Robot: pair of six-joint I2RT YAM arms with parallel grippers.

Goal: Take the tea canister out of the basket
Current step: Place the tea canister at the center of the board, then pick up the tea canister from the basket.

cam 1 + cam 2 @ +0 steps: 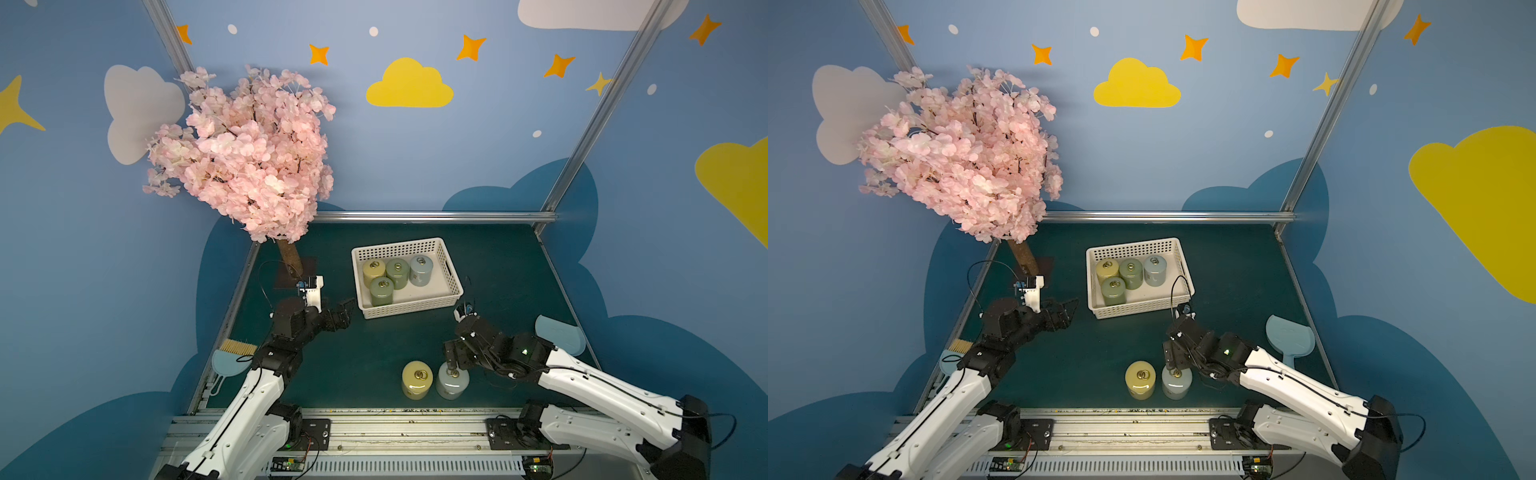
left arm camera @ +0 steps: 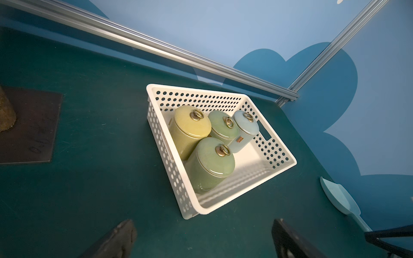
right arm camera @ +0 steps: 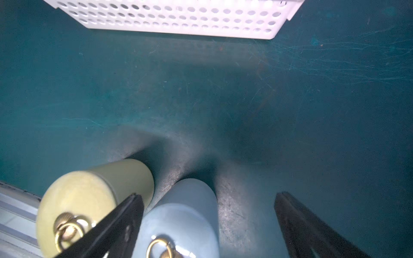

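now: right gripper (image 3: 207, 196) spread wide, empty, straddling blue canister (image 1: 452, 382) on table (image 1: 374, 353), clear of yellow canister (image 1: 417, 380) | left gripper (image 2: 203, 225) wide, empty, beside basket (image 1: 407, 309) | four canisters (image 1: 397, 272) inside | tip: right rises straight up, since a finger sits between the pair

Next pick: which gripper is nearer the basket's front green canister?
Left. Left gripper sits outside the basket beside the front green canister; right gripper hovers over the pale blue canister on the table.
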